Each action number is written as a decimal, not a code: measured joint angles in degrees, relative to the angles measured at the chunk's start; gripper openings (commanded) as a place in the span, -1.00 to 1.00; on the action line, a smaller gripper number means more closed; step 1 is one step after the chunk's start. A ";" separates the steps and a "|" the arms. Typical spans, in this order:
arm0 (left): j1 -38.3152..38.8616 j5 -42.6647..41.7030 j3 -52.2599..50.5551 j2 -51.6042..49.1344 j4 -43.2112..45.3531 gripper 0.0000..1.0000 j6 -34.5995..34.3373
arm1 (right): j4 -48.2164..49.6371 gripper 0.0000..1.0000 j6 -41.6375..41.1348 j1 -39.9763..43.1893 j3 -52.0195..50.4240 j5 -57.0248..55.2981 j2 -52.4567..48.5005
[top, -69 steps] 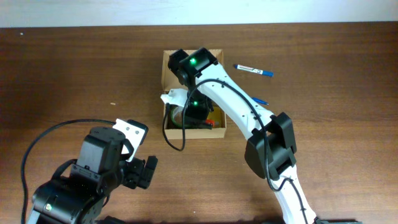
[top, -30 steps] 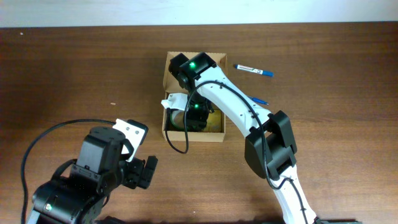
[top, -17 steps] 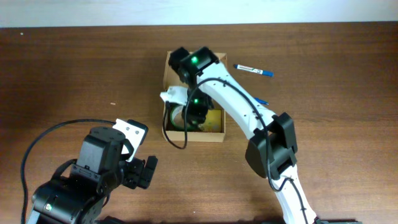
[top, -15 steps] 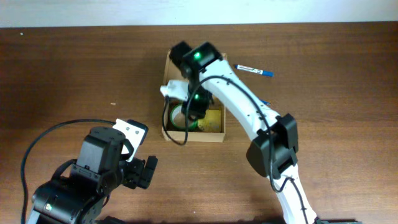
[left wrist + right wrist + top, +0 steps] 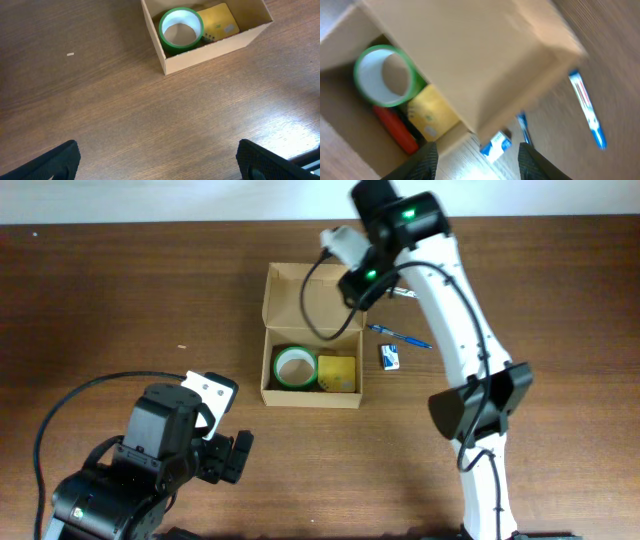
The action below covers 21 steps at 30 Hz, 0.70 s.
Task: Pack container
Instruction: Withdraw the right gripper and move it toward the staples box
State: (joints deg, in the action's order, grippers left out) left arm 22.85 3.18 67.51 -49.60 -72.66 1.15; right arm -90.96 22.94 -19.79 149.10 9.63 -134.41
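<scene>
Green tape roll (image 5: pixel 295 367) and yellow paper pad (image 5: pixel 338 372) are packed in the tan cardboard box (image 5: pixel 312 402); a blue pen (image 5: pixel 400 337) is left outside; left hand (image 5: pixel 157 160) and right hand (image 5: pixel 479 155) are spread, empty.

Box (image 5: pixel 312 292): plain tan.
Tape (image 5: pixel 295 367): green, white inner face.
Pad (image 5: pixel 338 373): yellow.
Marker (image 5: pixel 397 131): red.
Pen (image 5: pixel 587 111): blue and white.
Table (image 5: pixel 120 300): dark brown wood grain.
Right arm (image 5: pixel 455 310): white, black joints.
</scene>
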 measured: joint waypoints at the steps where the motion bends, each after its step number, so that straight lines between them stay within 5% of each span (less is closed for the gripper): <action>1: 0.00 0.02 0.00 0.00 0.00 0.99 0.00 | -0.63 0.07 -2.47 1.73 0.00 0.00 0.00; 10: 0.00 0.00 0.00 0.00 0.00 0.99 0.00 | -2.01 0.07 -13.16 10.10 -1.75 -0.02 0.00; 21: 0.00 0.00 0.00 0.00 0.00 0.99 0.00 | 2.78 0.06 -21.09 10.12 -14.19 0.00 0.00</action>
State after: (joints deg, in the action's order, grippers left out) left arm 22.85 3.18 67.51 -49.60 -72.66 1.15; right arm -88.18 1.85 -9.67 134.91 9.63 -134.41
